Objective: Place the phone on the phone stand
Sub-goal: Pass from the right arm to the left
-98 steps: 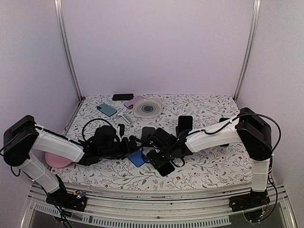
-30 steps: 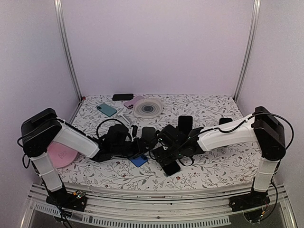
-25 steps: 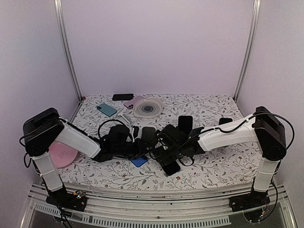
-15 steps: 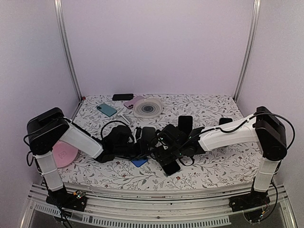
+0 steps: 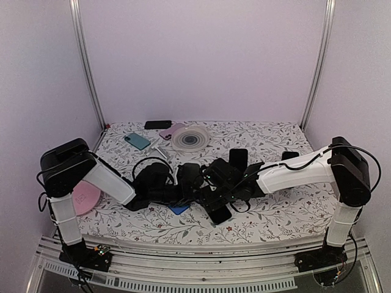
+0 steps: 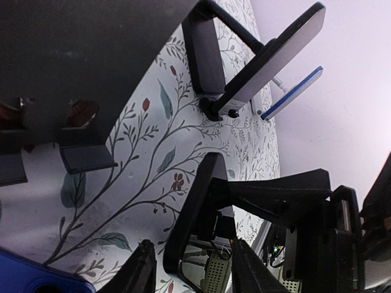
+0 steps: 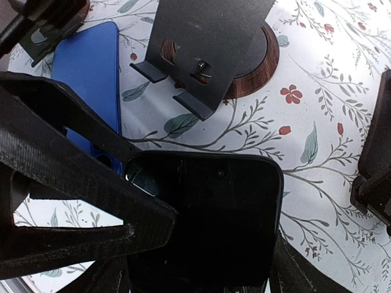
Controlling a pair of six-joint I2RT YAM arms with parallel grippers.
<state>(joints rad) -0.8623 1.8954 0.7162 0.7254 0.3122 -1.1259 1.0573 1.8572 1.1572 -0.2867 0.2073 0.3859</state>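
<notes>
My right gripper (image 7: 214,229) is shut on a black phone (image 7: 208,220), gripped across its width, its top end pointing at the phone stand (image 7: 208,55). The stand is a dark metal plate with two lips on a round wooden base. In the top view the stand (image 5: 189,173) is mid-table, the right gripper (image 5: 209,192) just right of it, and the phone's near end (image 5: 220,215) sticks out. My left gripper (image 6: 192,271) is open and empty, low beside the stand plate (image 6: 79,55), facing the phone's edge (image 6: 195,213). It also shows in the top view (image 5: 182,190).
A blue phone (image 5: 178,208) lies on the floral cloth under both grippers, left of the stand (image 7: 85,79). A second black stand (image 5: 237,160) is just right. A pink disc (image 5: 85,198) is at the left. A teal phone (image 5: 137,141), a white dish (image 5: 190,138) and other phones lie at the back.
My left arm has slid right, bringing its gripper up beside the stand. My right gripper, holding the black phone, has shifted slightly right and since stayed almost still.
</notes>
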